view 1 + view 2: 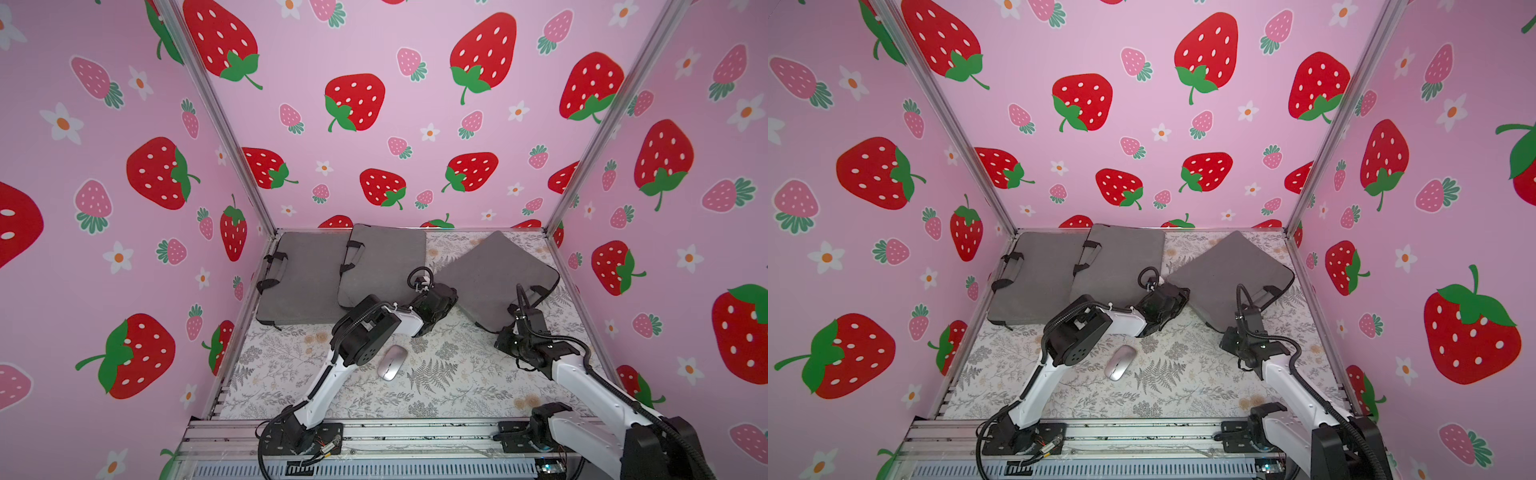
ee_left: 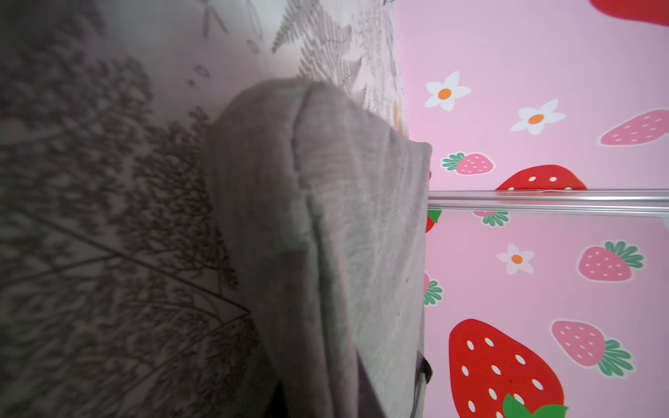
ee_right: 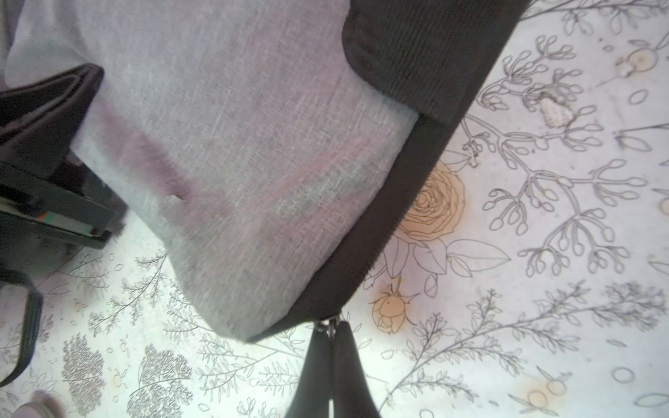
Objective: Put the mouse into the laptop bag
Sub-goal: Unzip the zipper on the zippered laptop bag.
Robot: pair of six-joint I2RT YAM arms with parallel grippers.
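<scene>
Right wrist view shows the floral table (image 3: 543, 289) and the angled laptop bag (image 3: 235, 144) on it. My right gripper (image 3: 331, 329) meets its zipped corner, arm stretched forward, fingers (image 3: 315, 365) pressed together on the zipper pull (image 3: 328, 323), I judge to open it. My left gripper (image 1: 446, 296) reaches low to the opposite corner, likely bracing. It is closed, on what I cannot tell. The mouse (image 1: 392, 362) lies untouched on the table between my arms.
</scene>
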